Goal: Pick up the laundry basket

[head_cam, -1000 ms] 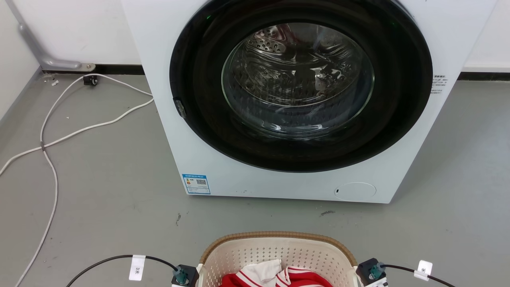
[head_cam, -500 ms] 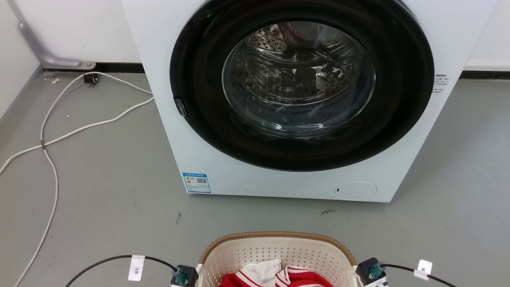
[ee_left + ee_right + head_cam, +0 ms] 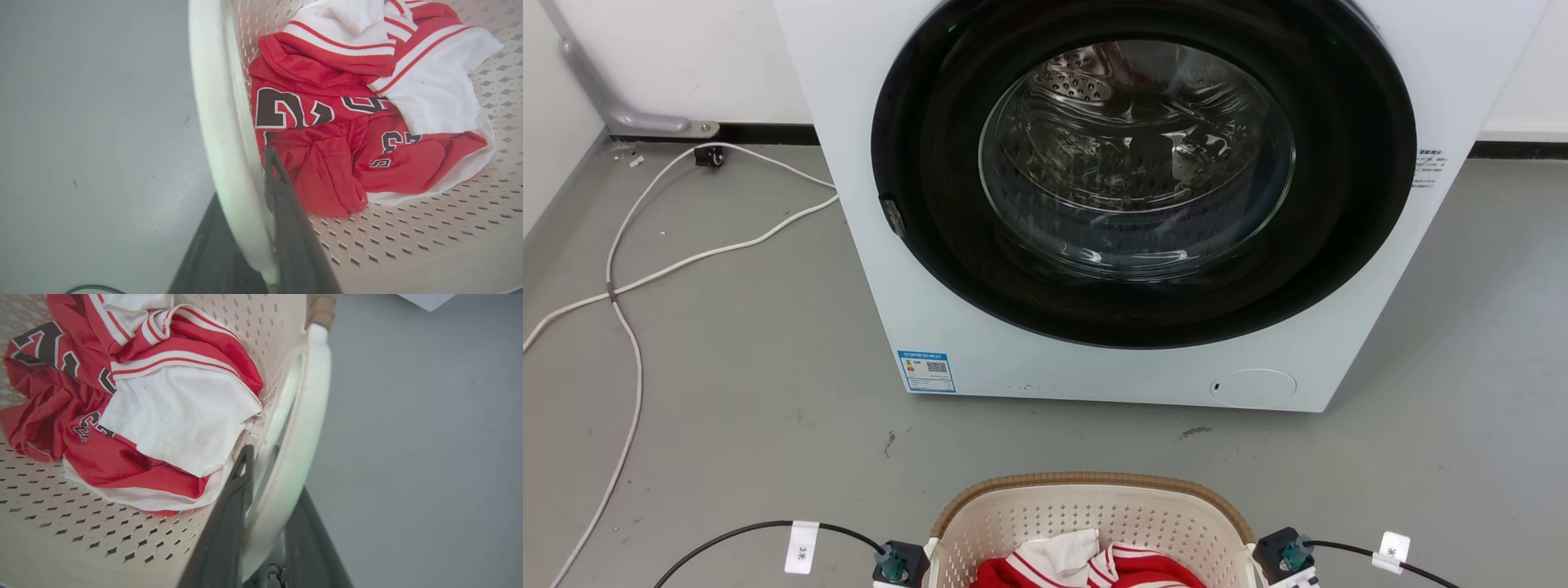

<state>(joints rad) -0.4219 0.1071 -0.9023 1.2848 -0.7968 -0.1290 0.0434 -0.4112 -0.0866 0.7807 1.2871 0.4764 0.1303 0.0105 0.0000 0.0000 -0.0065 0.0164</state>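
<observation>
- Comparing the head views from a second ago with the present one, part of the picture has slid a little: washing machine (image 3: 1339,359) and floor drift up the frame together, while the laundry basket stays in place. This is camera motion; machine and floor have not moved against each other.
- The basket stays at the bottom centre of the head view, well short of the machine. It holds a red-and-white jersey (image 3: 327,163).
- Left gripper (image 3: 241,175): its two fingers straddle the basket's white left handle, one inside the perforated wall and one outside. They appear pressed onto it.
- Right gripper (image 3: 273,469): the same arrangement on the right handle, with the fingers closed against the pale band between them.
- Reading for the task: both grips look set, so the step in hand is probably the lift itself. Whether the base has left the floor cannot be told, as no view shows the underside.
- Surface: smooth grey floor with a few dark scuffs — level, and bare around the basket.
- Room: the white front-loader has its dark round door (image 3: 1135,163) closed and a blue label (image 3: 925,371) low on its front. A white cable (image 3: 686,265) trails across the floor at left, below a grey pipe (image 3: 629,122) on the wall.
</observation>
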